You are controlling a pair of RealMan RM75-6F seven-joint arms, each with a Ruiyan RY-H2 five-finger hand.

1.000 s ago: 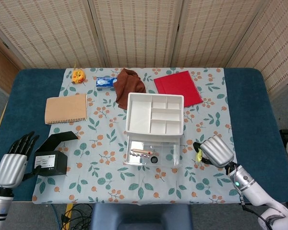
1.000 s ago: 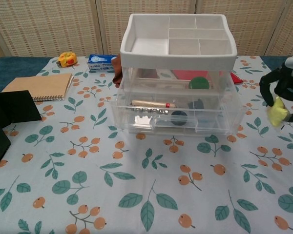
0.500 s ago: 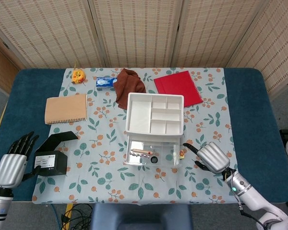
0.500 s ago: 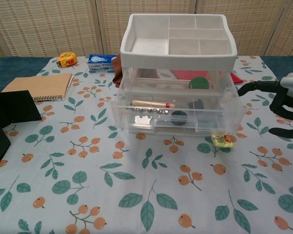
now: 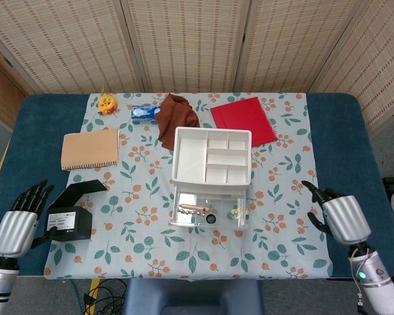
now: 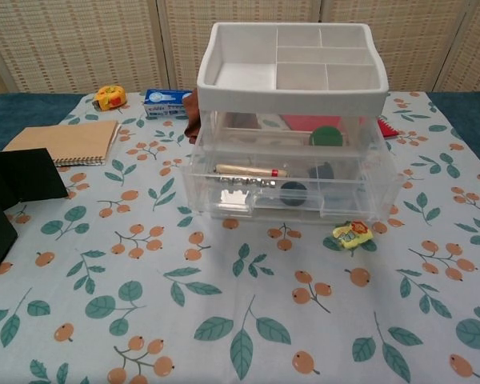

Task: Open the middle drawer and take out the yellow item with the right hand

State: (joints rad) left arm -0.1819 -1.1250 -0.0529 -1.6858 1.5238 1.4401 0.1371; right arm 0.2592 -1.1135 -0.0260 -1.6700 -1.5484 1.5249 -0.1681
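The clear drawer unit (image 5: 212,172) with a white tray top (image 6: 292,80) stands mid-table. Its middle drawer (image 6: 288,192) is pulled out toward me and holds a brown stick and a dark round piece. The yellow item (image 6: 351,234) lies on the cloth under the drawer's right end. In the head view the yellow item (image 5: 235,214) shows at the drawer's right end. My right hand (image 5: 341,220) hovers at the cloth's right edge, well away from it, fingers apart and holding nothing. It is absent from the chest view. My left hand (image 5: 16,226) rests at the far left, fingers stretched out.
A black box (image 5: 69,222) with its lid up sits by my left hand. A tan notebook (image 5: 90,148), a yellow tape measure (image 5: 106,104), a blue pack (image 5: 143,113), a brown cloth (image 5: 177,118) and a red notebook (image 5: 244,120) lie toward the back.
My right hand let go of the yellow item, which dropped onto the cloth under the drawer. The hand then drew back to the right, leaving the chest view. My left hand stayed put.
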